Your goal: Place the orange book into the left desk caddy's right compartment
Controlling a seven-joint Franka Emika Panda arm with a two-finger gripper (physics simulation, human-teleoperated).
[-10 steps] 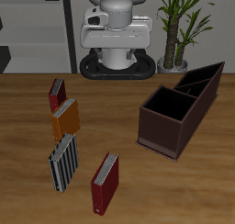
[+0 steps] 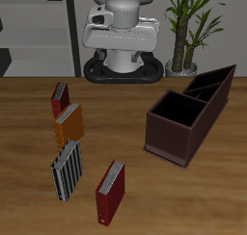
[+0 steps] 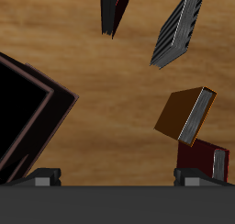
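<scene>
**On the table: orange book apart from the caddy**

On the wooden table (image 2: 123,195), the orange book (image 2: 68,124) stands upright in a loose line of four books. A dark red book (image 2: 60,96) is just behind it, nearer the robot's base. The black-and-white striped book (image 2: 66,169) is in front of it, and another dark red book (image 2: 110,192) stands nearest the table's front edge.

The left desk caddy (image 2: 170,143) sits well apart from the books. Its right compartment (image 2: 174,108), the wide squarish cell, holds nothing.

From the wrist view, the gripper (image 3: 117,177) seems to be spread wide with nothing between its fingertips (image 3: 44,177), though only their ends show.
</scene>
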